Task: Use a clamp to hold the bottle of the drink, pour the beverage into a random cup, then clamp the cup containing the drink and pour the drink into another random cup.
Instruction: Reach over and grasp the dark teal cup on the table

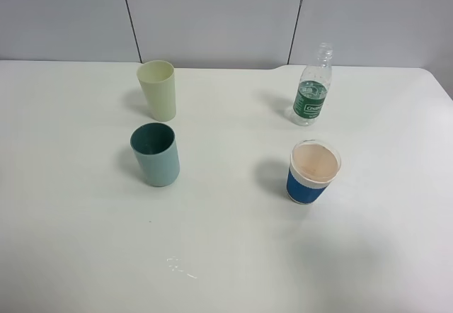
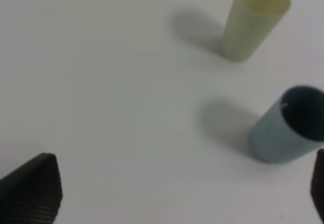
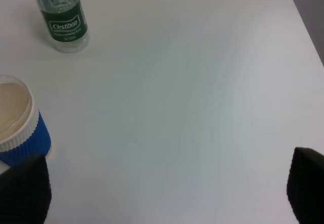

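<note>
The clear bottle (image 1: 311, 90) with a dark green label stands upright at the back right of the white table (image 1: 226, 249); the right wrist view shows the bottle (image 3: 62, 16) too. The teal cup (image 1: 156, 154) with a dark green inside stands left of centre, and the pale yellow-green cup (image 1: 157, 89) stands behind it. Both arms are out of the exterior high view. My left gripper (image 2: 177, 193) is open over bare table, with the teal cup (image 2: 283, 133) and the yellow-green cup (image 2: 253, 21) ahead of it. My right gripper (image 3: 167, 188) is open and holds nothing.
A short blue cup (image 1: 313, 171) with a white rim stands in front of the bottle, and the same blue cup (image 3: 17, 122) sits close to one right fingertip (image 3: 23, 188). A small wet patch (image 1: 180, 267) lies near the table's front edge.
</note>
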Tool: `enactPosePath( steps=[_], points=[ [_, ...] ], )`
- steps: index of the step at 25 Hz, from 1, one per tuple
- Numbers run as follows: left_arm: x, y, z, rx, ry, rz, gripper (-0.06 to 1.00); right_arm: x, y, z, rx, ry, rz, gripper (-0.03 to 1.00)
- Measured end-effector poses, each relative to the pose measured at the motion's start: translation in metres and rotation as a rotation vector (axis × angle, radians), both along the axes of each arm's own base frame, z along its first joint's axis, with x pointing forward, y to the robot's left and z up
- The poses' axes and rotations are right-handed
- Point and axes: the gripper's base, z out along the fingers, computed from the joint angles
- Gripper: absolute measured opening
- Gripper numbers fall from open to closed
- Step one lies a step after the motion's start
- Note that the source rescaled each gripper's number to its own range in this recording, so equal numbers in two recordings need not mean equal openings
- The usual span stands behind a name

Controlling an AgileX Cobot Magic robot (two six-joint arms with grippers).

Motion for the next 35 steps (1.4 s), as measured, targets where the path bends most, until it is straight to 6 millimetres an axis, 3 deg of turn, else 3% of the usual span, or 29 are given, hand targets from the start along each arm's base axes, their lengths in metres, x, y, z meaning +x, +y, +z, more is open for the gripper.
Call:
enactPosePath(
  steps=[9,12,15,20,35],
  points=[
    [0.041,-0.007,-0.021,-0.03,0.159,-0.127,1.0,0.0,0.0,0.0,0.0,0.0,0.0,0.85],
    [0.048,-0.003,-0.025,0.072,0.163,-0.163,1.0,0.0,0.0,0.0,0.0,0.0,0.0,0.85],
    [0.051,0.002,-0.024,0.171,0.129,-0.161,1.0,0.0,0.0,0.0,0.0,0.0,0.0,0.85],
    [0.058,0.004,-0.027,0.177,0.017,-0.112,1.0,0.0,0.0,0.0,0.0,0.0,0.0,0.85],
    [0.052,-0.037,-0.073,0.161,-0.235,-0.291,1.0,0.0,0.0,0.0,0.0,0.0,0.0,0.85]
  ],
)
